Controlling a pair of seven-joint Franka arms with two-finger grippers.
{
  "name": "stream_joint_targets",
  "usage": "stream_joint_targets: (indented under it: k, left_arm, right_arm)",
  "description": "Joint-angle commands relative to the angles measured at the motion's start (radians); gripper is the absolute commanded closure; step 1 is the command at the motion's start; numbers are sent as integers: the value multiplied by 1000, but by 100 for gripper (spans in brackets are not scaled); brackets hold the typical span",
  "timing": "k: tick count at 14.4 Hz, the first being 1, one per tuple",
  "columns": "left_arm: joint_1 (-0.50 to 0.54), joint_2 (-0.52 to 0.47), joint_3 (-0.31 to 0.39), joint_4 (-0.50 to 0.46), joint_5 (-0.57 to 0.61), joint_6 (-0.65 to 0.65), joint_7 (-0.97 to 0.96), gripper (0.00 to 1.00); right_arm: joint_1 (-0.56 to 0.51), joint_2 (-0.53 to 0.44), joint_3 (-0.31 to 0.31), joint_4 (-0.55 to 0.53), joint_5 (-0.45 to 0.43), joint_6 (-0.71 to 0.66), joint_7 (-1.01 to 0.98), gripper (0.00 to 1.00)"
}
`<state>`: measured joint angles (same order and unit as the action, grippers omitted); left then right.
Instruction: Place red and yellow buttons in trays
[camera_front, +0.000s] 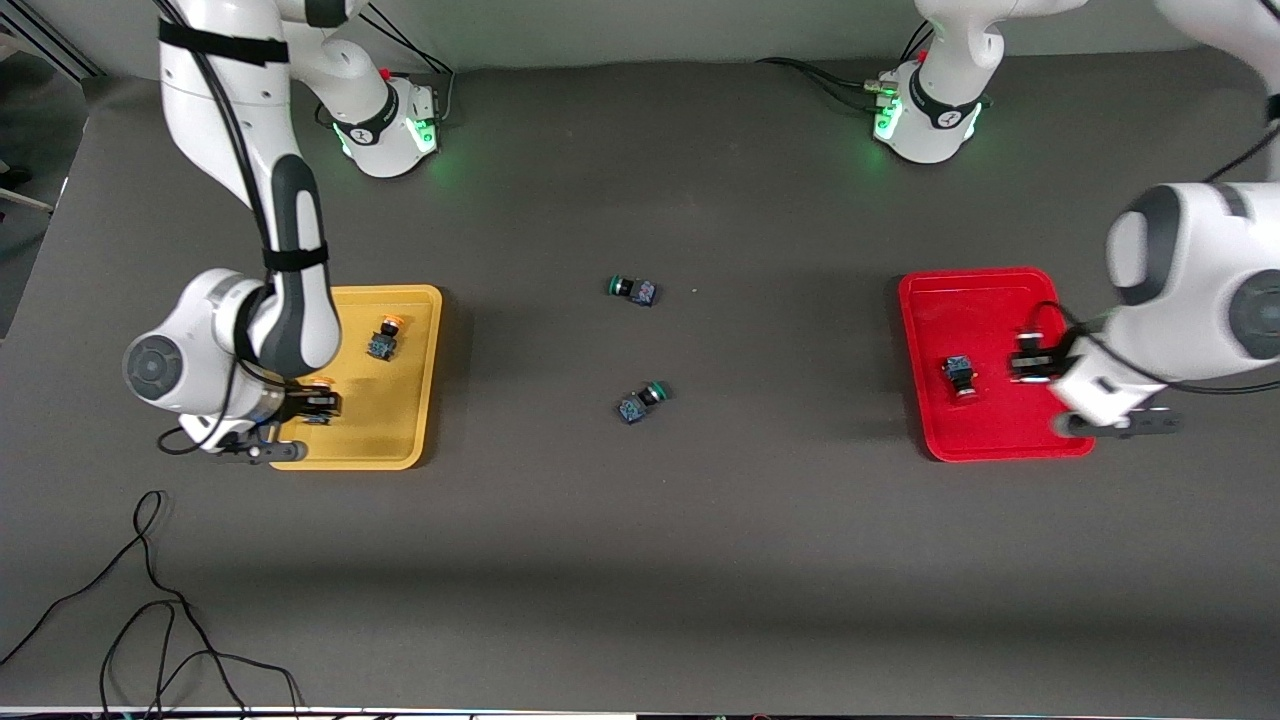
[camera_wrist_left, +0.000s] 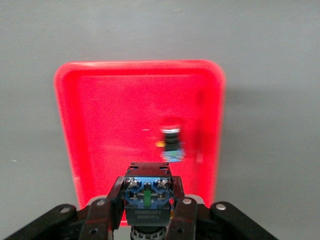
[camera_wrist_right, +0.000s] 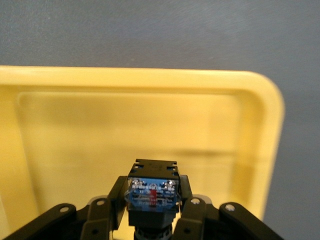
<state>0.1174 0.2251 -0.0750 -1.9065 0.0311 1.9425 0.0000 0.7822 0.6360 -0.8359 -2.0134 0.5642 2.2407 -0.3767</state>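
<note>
My right gripper (camera_front: 312, 403) is shut on a yellow button (camera_front: 320, 384), held low over the yellow tray (camera_front: 400, 440) at the corner nearest the front camera. The right wrist view shows its dark blue body (camera_wrist_right: 152, 172) between the fingers (camera_wrist_right: 186, 207) above the tray (camera_wrist_right: 100, 125). A second yellow button (camera_front: 385, 338) lies in that tray. My left gripper (camera_front: 1030, 358) is shut on a dark-bodied button (camera_wrist_left: 148, 172), cap hidden, over the red tray (camera_front: 985, 435). A red button (camera_front: 960, 377) lies in the red tray and also shows in the left wrist view (camera_wrist_left: 171, 142).
Two green-capped buttons lie on the dark table between the trays, one (camera_front: 633, 290) farther from the front camera and one (camera_front: 641, 400) nearer. Loose black cables (camera_front: 150, 600) lie near the front edge at the right arm's end.
</note>
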Motion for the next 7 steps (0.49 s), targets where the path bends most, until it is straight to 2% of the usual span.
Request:
stream_joint_targets:
  k: [1,2,3,5,7]
  left_arm:
    - [60,-27,-14,-193,15,206,107,84]
    - [92,-17,-14,-259,15,305,124,84]
    - [113,9,-14,-313,15,403,150,84]
    - [131,55,-12,-345,16,501,163,83]
    - [140,77,-12,-344,21,519,163,70]
  right_arm:
    - [-3,30,6,16,45,20,-33,57]
    - [-3,31,6,18,45,20,-30,15]
    - [-3,31,6,19,45,20,-30,0]
    - [-1,18,3,19,46,13,-22,0]
    - [8,-24,-14,22,43,-18,-19,0]
